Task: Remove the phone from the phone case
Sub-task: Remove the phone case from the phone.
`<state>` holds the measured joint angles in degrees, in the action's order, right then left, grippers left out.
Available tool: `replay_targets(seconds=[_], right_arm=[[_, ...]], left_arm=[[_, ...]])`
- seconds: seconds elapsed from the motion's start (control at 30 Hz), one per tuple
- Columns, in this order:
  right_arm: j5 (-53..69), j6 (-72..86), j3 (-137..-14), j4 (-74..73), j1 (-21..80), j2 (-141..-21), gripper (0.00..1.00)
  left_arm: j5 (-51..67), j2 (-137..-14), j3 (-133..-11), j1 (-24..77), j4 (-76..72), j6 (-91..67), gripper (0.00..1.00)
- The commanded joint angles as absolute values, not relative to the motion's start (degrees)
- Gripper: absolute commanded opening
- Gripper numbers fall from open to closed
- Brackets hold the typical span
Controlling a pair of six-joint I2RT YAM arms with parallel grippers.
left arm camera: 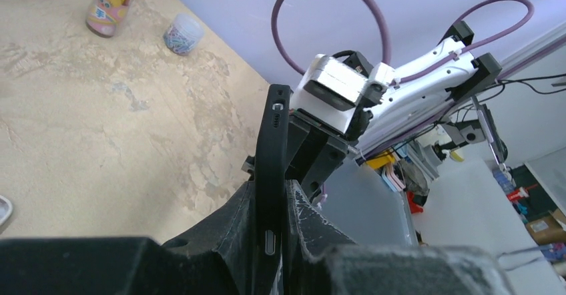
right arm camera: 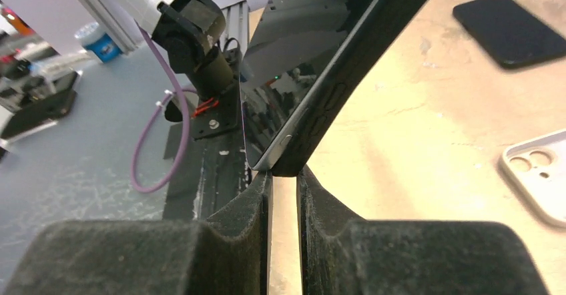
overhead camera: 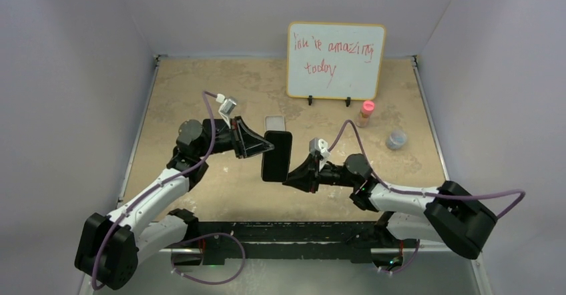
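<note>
The phone (right arm camera: 294,75), inside its black phone case (overhead camera: 276,155), is held up off the table (overhead camera: 193,88) between the two arms. The left claw (overhead camera: 269,147) is clamped on the case's upper left edge, with the rim pinched between its fingers. The right claw (overhead camera: 290,180) meets the lower right corner with its jaws narrow. The corner sits at their tips, and it is gripped.
</note>
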<state>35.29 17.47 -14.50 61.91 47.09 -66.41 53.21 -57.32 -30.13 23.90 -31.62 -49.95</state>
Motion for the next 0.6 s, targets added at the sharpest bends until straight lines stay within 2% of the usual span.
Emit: replay_targets(seconds=[0.0, 0.2, 0.57], right_arm=[[33.48, 28.31, -17.22, 85.45, 44.43, -69.95, 0.14], [34.07, 34.07, -18.51, 93.95, 43.41, -75.58, 0.13], [28.39, 31.73, -18.37, 91.22, 42.0, -72.11, 0.17]], left_arm=[[55.14, -58.88, -27.49, 28.45, -33.83, -51.77, 0.0], [52.5, -60.99, -26.71, 32.07, -35.16, -51.86, 0.0], [47.24, -65.59, -19.07, 35.09, -44.3, -57.48, 0.0]])
